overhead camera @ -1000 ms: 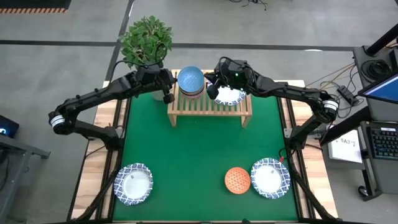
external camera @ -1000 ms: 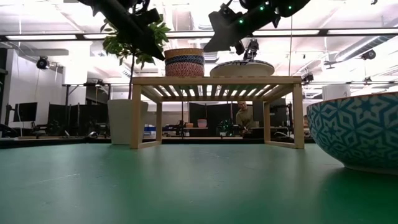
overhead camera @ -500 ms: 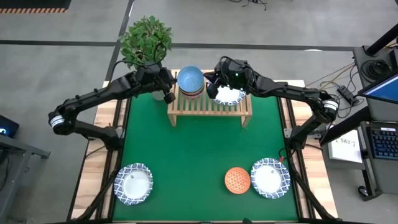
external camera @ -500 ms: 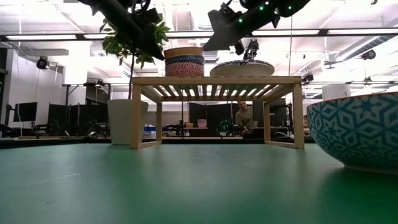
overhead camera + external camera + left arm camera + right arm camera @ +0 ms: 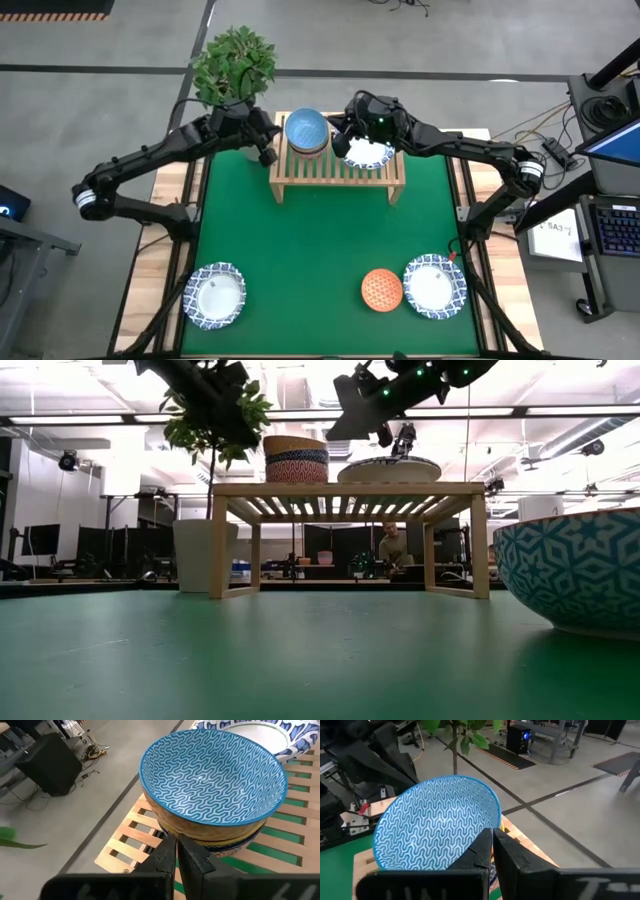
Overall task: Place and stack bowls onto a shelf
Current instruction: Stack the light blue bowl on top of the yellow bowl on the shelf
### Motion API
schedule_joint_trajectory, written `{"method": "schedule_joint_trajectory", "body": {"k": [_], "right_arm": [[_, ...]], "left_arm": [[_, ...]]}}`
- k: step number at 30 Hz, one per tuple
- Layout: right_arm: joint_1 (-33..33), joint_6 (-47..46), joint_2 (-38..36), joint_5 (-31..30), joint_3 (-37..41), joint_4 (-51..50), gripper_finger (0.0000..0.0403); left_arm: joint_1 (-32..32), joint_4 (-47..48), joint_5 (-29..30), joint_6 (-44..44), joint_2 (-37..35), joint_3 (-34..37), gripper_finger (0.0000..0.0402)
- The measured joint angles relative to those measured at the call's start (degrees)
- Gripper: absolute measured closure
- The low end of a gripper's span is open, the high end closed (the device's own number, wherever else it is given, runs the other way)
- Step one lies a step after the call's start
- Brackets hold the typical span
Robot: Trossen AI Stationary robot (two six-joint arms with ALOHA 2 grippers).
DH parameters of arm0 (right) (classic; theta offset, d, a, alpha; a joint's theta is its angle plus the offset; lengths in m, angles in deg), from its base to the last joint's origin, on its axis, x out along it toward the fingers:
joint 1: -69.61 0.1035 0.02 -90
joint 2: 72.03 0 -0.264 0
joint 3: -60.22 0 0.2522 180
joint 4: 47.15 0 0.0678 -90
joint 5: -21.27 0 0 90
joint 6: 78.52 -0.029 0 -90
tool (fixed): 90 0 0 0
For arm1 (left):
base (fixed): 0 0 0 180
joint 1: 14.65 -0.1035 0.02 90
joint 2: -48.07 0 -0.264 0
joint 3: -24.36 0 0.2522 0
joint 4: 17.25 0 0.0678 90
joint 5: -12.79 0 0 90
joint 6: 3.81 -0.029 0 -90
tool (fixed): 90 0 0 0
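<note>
Three bowls near edge: two wide patterned-rim bowls [image 5: 214,296] [image 5: 434,286] and an orange dotted bowl [image 5: 381,289] wait on the green mat, well apart from the shelf [image 5: 337,172].
Shelf load: a stack topped by a blue-patterned bowl [image 5: 306,130] beside a wide bowl [image 5: 368,152].
Left gripper [image 5: 266,155]: fingers together, empty, just beside the stack.
Right gripper [image 5: 343,143]: fingers together, empty, between both loads.
Risk: either arm swinging sideways could clip the stack and topple it.
</note>
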Motion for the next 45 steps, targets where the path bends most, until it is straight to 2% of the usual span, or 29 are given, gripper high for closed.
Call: {"method": "schedule_joint_trajectory", "body": {"k": [6,12,27,45], "right_arm": [[0.09,0.82,-0.11,0.02,-0.26,0.77,0.0394],[0.13,1.19,-0.07,0.0,-0.26,0.77,0.0394],[0.88,1.2,0.02,-0.09,-0.13,0.69,0.0394],[1.04,1.21,0.04,-0.11,-0.11,0.16,0.0394]], "left_arm": [[-0.04,-0.16,-0.36,-4.19,-2.22,0.0,0.0402],[0.01,-5.62,-7.04,-5.12,-1.73,0.01,0.0402],[-0.04,-3.77,-6.62,-3.83,1.04,0.02,0.0402],[-0.04,-2.93,-6.58,-2.85,0.01,0.11,0.0402]]}}
